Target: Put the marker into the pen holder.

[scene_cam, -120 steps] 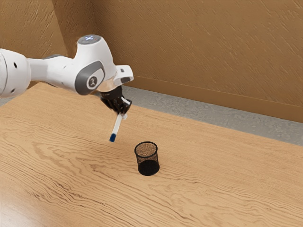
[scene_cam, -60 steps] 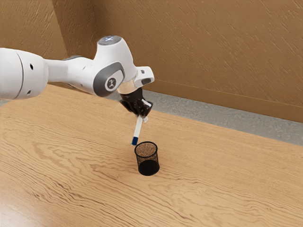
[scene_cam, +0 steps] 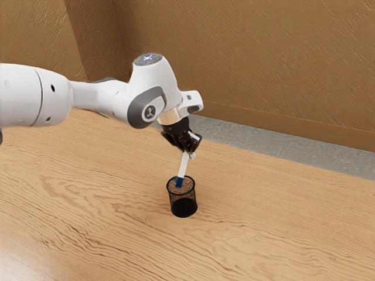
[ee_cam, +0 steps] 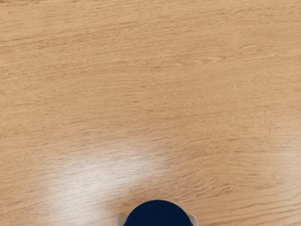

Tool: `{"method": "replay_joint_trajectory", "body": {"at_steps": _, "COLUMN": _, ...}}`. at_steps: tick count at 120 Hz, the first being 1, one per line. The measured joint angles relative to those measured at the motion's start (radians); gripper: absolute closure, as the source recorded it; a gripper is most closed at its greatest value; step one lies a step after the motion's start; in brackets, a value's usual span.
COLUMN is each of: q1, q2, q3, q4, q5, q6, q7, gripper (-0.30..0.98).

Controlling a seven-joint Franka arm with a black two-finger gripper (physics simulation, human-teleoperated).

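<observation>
My black gripper is shut on the upper end of a white marker in the exterior view. The marker tilts slightly, its blue end down, and that end overlaps the mouth of the black mesh pen holder. The holder stands upright on the table, below my gripper. How deep the blue end sits inside the rim is hard to tell. In the wrist view, the dark blue end of the marker shows large at the lower edge, with pale fingertips beside it.
The wooden table extends around the holder on all sides. Beyond its far edge lie a grey floor strip and a brown wall.
My hand has moved toward the exterior view's right and lowered, carrying the marker from beside the pen holder to its mouth. The holder has stayed where it was.
</observation>
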Motion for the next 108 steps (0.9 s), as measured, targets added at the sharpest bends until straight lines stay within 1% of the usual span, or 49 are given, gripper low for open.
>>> {"method": "replay_joint_trajectory", "body": {"at_steps": 20, "q1": 0.001, "q2": 0.001, "q3": 0.000, "q4": -0.009, "q5": 0.006, "q6": 0.025, "q7": 0.003, "gripper": 0.72}}
{"method": "replay_joint_trajectory", "body": {"at_steps": 33, "q1": 0.000, "q2": -0.003, "q3": 0.000, "q4": -0.022, "q5": 0.025, "q6": 0.057, "q7": 0.005, "gripper": 0.72}}
{"method": "replay_joint_trajectory", "body": {"at_steps": 69, "q1": -0.011, "q2": -0.026, "q3": 0.001, "q4": -0.119, "q5": 0.040, "q6": 0.188, "q7": 0.005, "gripper": 0.72}}
{"method": "replay_joint_trajectory", "body": {"at_steps": 100, "q1": -0.010, "q2": -0.053, "q3": 0.001, "q4": -0.189, "q5": 0.036, "q6": 0.263, "q7": 0.006, "gripper": 0.72}}
{"method": "replay_joint_trajectory", "body": {"at_steps": 104, "q1": -0.010, "q2": -0.054, "q3": 0.001, "q4": -0.192, "q5": 0.033, "q6": 0.268, "q7": 0.008, "gripper": 0.67}}
{"method": "replay_joint_trajectory", "body": {"at_steps": 108, "q1": -0.010, "q2": -0.055, "q3": 0.000, "q4": -0.193, "q5": 0.030, "q6": 0.272, "q7": 0.012, "gripper": 0.60}}
